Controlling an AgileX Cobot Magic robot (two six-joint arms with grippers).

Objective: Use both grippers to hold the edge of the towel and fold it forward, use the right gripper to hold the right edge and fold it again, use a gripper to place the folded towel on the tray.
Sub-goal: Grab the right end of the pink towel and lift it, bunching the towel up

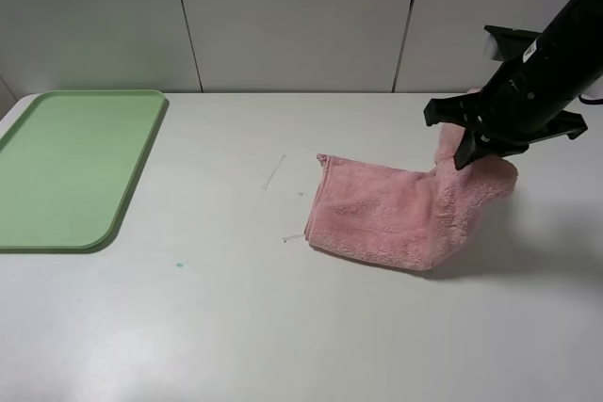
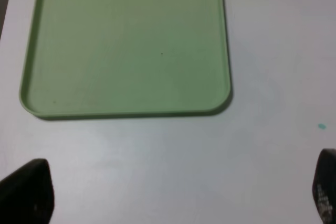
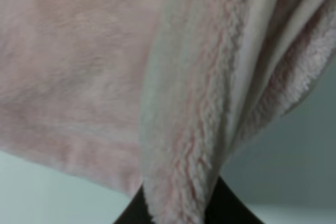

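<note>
A fluffy dusty-pink terry towel (image 1: pixel 377 214) is seen folded in the right half of the white table (image 1: pixel 236 327). Its left part is laid flat on the surface. Its right end is held up above the table by the right gripper (image 1: pixel 468 150), a black jointed arm that is reached in from the right side. In the right wrist view the pink layers (image 3: pixel 79 77) are seen pinched between the two black fingertips (image 3: pixel 131 211), so this gripper (image 3: pixel 178 208) is clenched on the right edge of the towel.

A flat light-green plastic tray (image 1: pixel 66 167) with rounded corners and a low rim is placed at the far left corner of the table, well apart from the towel.

The left gripper (image 2: pixel 173 192) is shown only in the left wrist view. Its black fingertips (image 2: pixel 26 192) are spread wide, so it is released, and only bare table is seen between them, near a short rim of the tray (image 2: pixel 126 51). A small teal spot (image 2: pixel 321 126) is marked on the table beside it.
</note>
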